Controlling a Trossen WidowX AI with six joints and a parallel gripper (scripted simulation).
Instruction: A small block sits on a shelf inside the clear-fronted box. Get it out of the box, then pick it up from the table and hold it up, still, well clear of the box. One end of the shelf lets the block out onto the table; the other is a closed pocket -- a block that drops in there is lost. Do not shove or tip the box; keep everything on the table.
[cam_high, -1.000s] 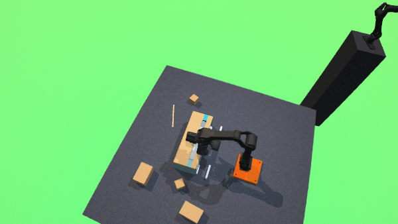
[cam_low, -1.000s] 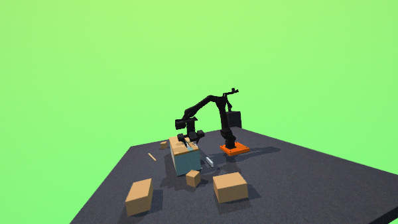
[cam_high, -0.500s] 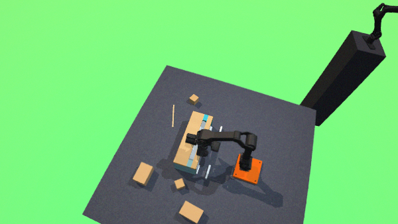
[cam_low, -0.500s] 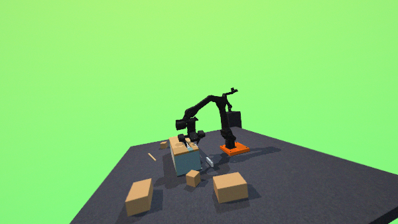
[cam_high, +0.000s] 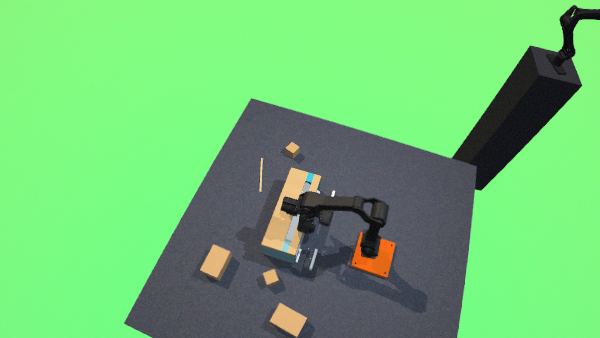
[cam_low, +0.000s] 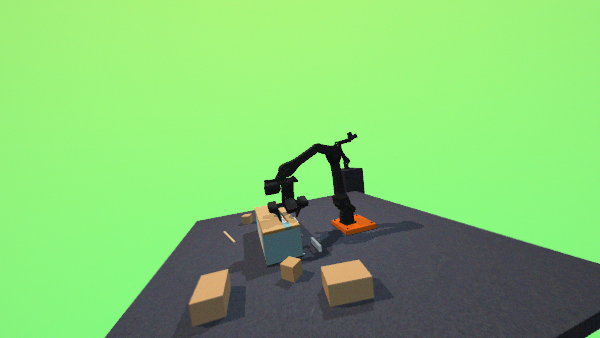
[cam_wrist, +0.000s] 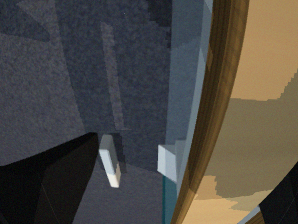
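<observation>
The box (cam_high: 291, 216) has a tan top, teal ends and a clear front that faces the arm's base. It also shows in the exterior view (cam_low: 278, 235) and in the wrist view (cam_wrist: 246, 129). My gripper (cam_high: 303, 221) hangs open and empty over the front edge of the box top, near its middle; the exterior view shows it (cam_low: 287, 207) just above the top. In the wrist view the dark fingers frame the box's front edge. A small pale piece (cam_wrist: 166, 161) sits at that front edge; I cannot tell if it is the block. The shelf inside is hidden.
A thin white bar (cam_high: 311, 258) lies on the table by the box's near end, also in the wrist view (cam_wrist: 109, 161). Tan boxes (cam_high: 216, 261) (cam_high: 288, 319) (cam_high: 271, 276) (cam_high: 292, 149) and a thin stick (cam_high: 261, 174) lie around. The orange arm base (cam_high: 373, 256) stands to the right.
</observation>
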